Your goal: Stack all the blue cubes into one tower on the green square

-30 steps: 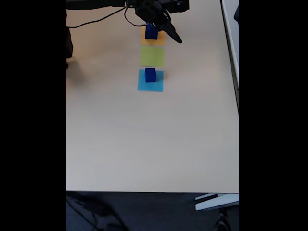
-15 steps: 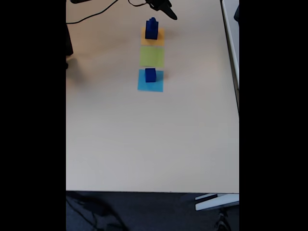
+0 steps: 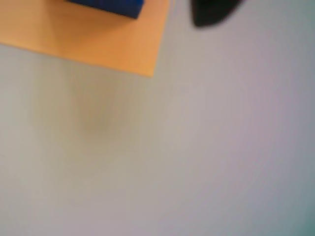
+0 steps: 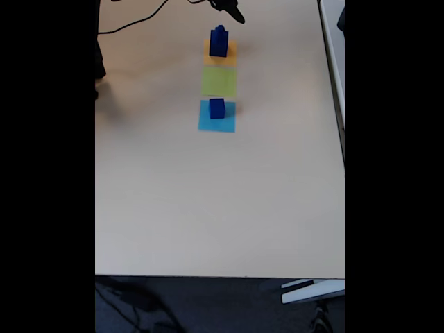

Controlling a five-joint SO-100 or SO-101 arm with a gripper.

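Observation:
In the fixed view two dark blue cubes stand stacked on the orange square (image 4: 220, 53): a larger blue cube (image 4: 218, 45) with a small blue cube (image 4: 220, 30) on top. A third blue cube (image 4: 217, 107) sits on the light-blue square (image 4: 216, 119). Between them the green square (image 4: 219, 81) lies bare. My gripper (image 4: 232, 10) is at the top edge, behind and right of the stack, holding nothing; only a dark tip of it shows. The wrist view has the bottom cube's edge (image 3: 106, 6), the orange square (image 3: 98, 42) and one blurred dark fingertip (image 3: 211, 12).
A black cable (image 4: 135, 24) runs along the table's far left. The beige table (image 4: 222, 201) stretches wide toward the near edge. A white strip (image 4: 331, 48) borders the table's right side.
The gripper has drawn back from over the orange square toward the top edge, leaving the small cube on the larger one. The cubes have not moved since.

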